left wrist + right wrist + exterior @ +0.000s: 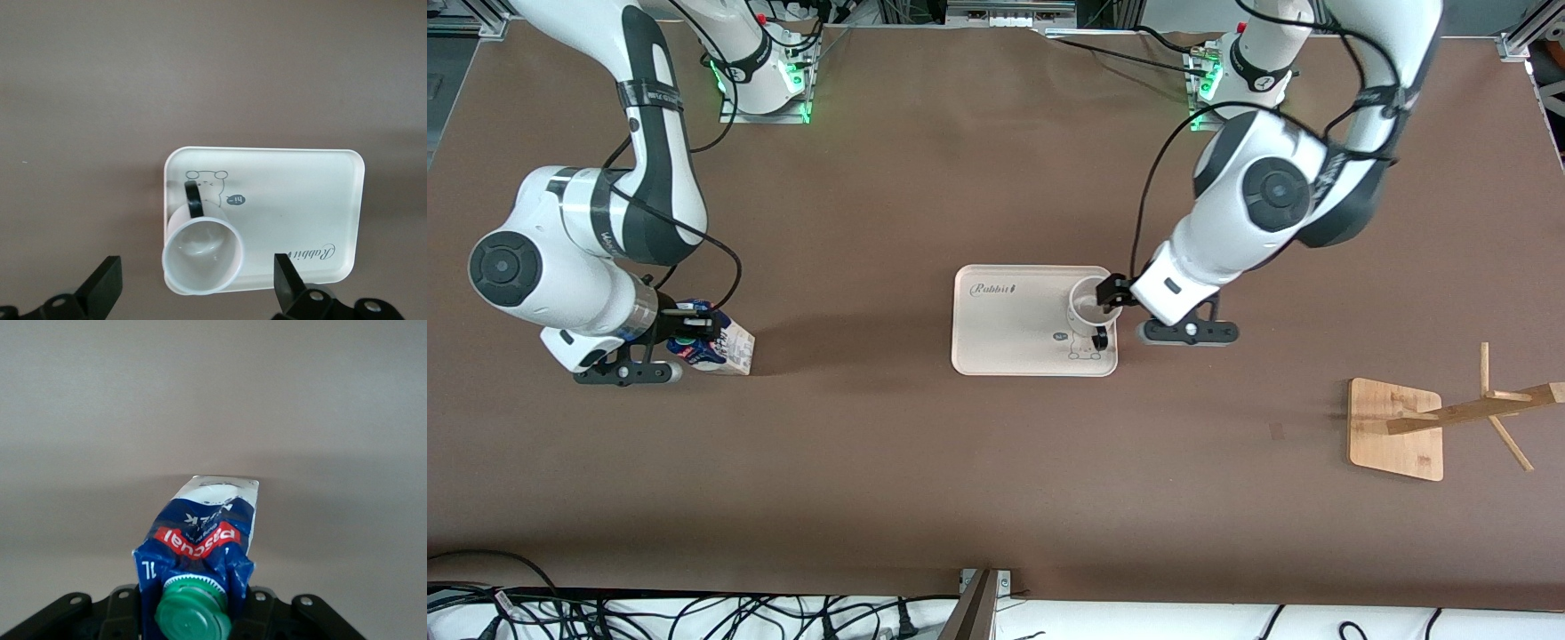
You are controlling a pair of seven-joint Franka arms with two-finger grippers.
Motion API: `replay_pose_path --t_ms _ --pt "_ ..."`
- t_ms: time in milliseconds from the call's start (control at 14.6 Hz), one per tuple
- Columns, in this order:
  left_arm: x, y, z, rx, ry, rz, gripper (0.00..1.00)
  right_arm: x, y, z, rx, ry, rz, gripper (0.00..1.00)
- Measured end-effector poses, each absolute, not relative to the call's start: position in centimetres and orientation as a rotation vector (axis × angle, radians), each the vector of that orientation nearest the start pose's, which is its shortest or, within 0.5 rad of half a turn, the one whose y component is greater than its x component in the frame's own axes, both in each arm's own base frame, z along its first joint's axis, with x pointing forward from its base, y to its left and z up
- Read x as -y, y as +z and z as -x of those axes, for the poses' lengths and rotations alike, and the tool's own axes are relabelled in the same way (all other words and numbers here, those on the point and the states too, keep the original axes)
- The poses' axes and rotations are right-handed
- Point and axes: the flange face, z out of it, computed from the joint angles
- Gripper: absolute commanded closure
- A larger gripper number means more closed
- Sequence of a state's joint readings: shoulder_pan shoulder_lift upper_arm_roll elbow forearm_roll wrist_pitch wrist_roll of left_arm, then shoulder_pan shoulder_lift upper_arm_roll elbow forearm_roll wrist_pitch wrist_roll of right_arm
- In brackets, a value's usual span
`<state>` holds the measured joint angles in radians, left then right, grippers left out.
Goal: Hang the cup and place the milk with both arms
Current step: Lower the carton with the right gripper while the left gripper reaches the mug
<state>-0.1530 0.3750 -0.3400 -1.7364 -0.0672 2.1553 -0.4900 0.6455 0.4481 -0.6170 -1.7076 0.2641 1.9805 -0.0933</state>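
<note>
The white cup stands upright on the cream tray, at the tray's end toward the left arm. Its black handle points at the front camera. My left gripper hangs open high to one side of the cup, not yet over it, its fingers wide apart and touching nothing. The milk is at the right arm's end of the table. My right gripper is shut on its crumpled blue top by the green cap.
A wooden rack with a flat square base and a pegged post stands toward the left arm's end, nearer the front camera than the tray. Cables run along the table's front edge.
</note>
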Motion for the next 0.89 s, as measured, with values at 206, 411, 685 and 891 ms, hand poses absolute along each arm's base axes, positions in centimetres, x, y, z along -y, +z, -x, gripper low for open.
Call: replay_pose_path --t_ms 206,411,685,891 --pt "31.5 35.7 -57.7 0.095 0.067 3.332 0.0 -7.7 36.1 -64.2 0.058 0.111 3.132 0.58" --pt "35.0 32.6 -56.1 0.076 0.071 3.349 0.0 -7.4 34.7 -63.8 0.041 0.095 3.12 0.57" --pt "37.7 27.8 -53.4 0.099 0.121 3.344 0.0 -8.1 33.5 -63.4 0.06 0.089 3.119 0.27" --pt "37.2 26.6 -53.1 0.108 0.148 3.33 0.0 -8.8 33.2 -63.3 0.075 0.09 3.115 0.0"
